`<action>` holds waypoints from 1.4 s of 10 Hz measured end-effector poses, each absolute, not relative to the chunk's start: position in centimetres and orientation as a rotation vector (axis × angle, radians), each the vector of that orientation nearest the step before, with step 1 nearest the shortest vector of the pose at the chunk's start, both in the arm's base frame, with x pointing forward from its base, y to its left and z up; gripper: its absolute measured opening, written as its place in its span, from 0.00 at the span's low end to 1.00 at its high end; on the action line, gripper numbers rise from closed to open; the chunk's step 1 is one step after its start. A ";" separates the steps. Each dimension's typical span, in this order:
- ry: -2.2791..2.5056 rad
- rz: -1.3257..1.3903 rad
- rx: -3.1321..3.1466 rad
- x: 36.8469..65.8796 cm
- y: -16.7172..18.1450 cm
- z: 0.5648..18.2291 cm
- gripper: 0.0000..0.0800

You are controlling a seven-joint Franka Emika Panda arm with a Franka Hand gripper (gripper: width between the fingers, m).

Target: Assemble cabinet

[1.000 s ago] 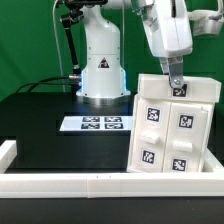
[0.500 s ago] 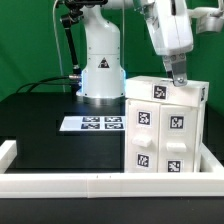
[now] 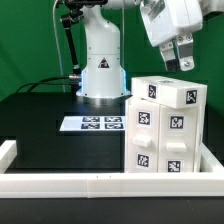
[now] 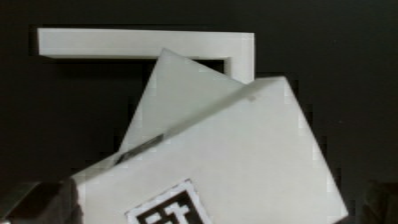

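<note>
The white cabinet stands upright on the black table at the exterior view's right. Several square code tags face the camera and one more lies on its top face. My gripper hangs above the cabinet's top right corner, clear of it, with its jaws apart and nothing between them. In the wrist view the cabinet fills the frame below the gripper, with one tag showing. The dark fingertips sit wide apart at the frame's corners.
The marker board lies flat in front of the robot base. The long white rail frames the table's front and sides. Its corner shows in the wrist view, just beyond the cabinet.
The cabinet went from leaning to standing upright. My gripper, which was down against its top, has let go and risen up and to the exterior view's right.
</note>
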State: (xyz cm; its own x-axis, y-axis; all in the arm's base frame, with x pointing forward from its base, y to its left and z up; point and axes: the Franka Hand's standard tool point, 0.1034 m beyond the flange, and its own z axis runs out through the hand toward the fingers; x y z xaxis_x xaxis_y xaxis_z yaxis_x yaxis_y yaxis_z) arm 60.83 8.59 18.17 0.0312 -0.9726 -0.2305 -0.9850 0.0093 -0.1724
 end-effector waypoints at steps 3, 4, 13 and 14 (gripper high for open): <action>1.549 -0.044 -2.459 60.9 9.2 18.1 1.00; 1.405 -0.067 -2.551 61.1 9.3 18.2 1.00; -0.165 -0.232 -3.018 61.3 10.0 18.1 1.00; -0.298 -0.238 -3.017 61.3 9.9 18.0 1.00</action>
State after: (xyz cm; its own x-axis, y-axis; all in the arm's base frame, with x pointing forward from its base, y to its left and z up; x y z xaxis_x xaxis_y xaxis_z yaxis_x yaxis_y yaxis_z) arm 61.25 9.88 17.98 0.9686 0.1863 0.1645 0.2019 -0.9758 -0.0839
